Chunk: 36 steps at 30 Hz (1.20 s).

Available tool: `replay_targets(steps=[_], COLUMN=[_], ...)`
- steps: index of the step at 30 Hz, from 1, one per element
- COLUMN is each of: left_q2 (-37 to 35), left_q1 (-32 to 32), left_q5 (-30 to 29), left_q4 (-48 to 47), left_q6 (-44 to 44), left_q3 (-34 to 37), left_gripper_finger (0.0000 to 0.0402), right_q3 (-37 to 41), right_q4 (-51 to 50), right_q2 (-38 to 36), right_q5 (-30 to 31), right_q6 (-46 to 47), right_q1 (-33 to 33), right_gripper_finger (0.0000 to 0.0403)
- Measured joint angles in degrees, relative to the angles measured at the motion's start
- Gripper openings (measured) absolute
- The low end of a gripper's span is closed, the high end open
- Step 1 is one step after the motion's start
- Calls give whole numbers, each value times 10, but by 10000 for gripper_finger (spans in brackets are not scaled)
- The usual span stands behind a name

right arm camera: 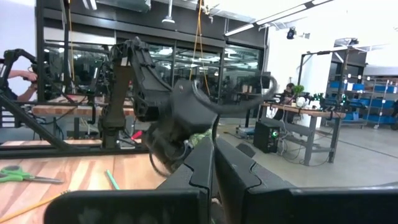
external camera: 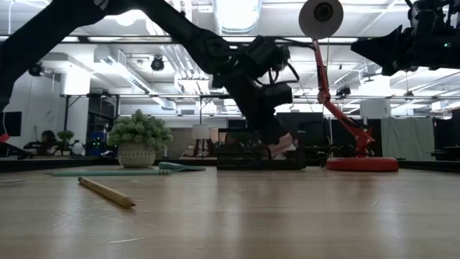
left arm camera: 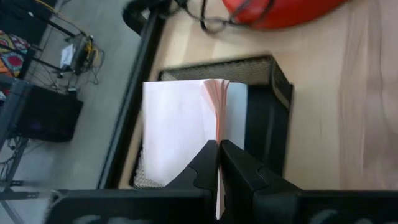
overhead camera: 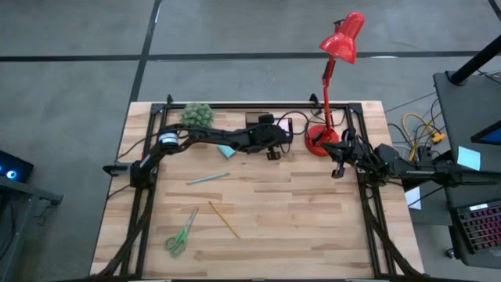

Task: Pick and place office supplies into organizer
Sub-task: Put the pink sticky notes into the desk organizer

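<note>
Right now your left gripper [left arm camera: 219, 163] is pinched tight on a pink sticky-note pad [left arm camera: 180, 134], holding it over the black mesh organizer [left arm camera: 273, 93] at the table's far edge, just beside the red desk lamp [overhead camera: 335, 86]; whether the pad touches the organizer's floor you can't tell. Your right gripper [right arm camera: 213, 165] has its fingers pressed together on nothing, hanging above the right side of the table near the lamp's base.

You're working on a light wooden tabletop [overhead camera: 297, 211] with a black frame around it. On it lie a light-blue sticky-note square [overhead camera: 226, 150] under the left arm, a teal pen [overhead camera: 207, 178], a yellow pencil [overhead camera: 224, 219] nearer the front, and green-handled scissors [overhead camera: 182, 233] towards the front left. A small potted plant [overhead camera: 197, 114] stands at the far left edge.

Beyond the table you see a grey floor marked with dark lines, a laptop [overhead camera: 479, 229] on a side desk at right, and a workshop with benches, where a person [right arm camera: 289, 93] sits far off.
</note>
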<state>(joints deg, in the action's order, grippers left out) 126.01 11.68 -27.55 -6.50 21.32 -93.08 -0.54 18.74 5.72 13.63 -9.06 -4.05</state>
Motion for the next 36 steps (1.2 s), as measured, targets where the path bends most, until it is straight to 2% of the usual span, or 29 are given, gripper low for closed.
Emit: replay_targets(steps=[18, 36], left_q2=[11, 11], left_q1=[4, 4], left_q5=[1, 33], left_q4=[20, 22], left_q6=[0, 0], left_q3=[-2, -3], left_gripper_finger=[0, 0], right_q3=[0, 0], right_q4=[0, 0], right_q2=[0, 0], right_q5=[0, 0], right_q6=[-4, -4], right_q1=[0, 0], right_gripper_finger=[8, 8])
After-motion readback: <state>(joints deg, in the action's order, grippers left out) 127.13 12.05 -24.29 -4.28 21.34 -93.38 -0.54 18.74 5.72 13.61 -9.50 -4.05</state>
